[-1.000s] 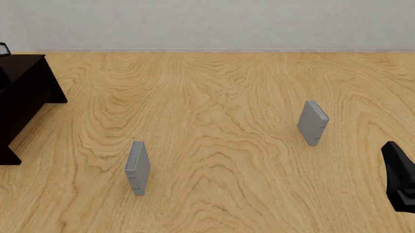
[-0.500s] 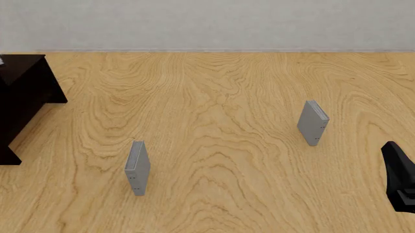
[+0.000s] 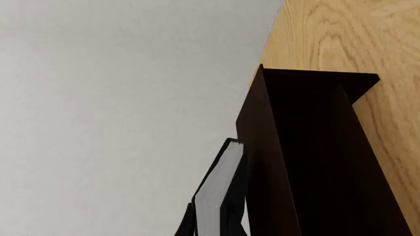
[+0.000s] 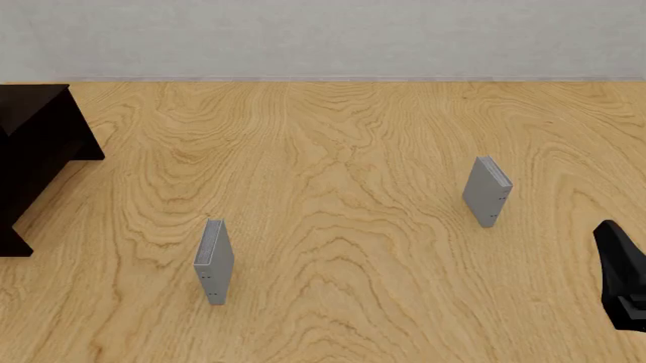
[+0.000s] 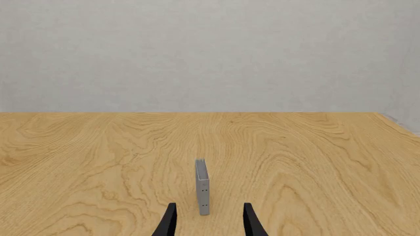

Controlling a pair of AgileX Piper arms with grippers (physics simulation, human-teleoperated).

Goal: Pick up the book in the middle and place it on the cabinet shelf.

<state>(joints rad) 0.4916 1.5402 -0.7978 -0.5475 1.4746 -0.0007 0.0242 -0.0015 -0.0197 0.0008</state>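
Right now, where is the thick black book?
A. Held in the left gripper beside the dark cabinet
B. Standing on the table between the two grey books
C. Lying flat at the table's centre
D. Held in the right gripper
A: the left wrist view shows the black book between the left gripper fingers, next to the cabinet; the front view shows only two grey books on the table.

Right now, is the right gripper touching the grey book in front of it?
Apart: the right wrist view shows the grey book standing beyond the open right gripper, wood visible around it.
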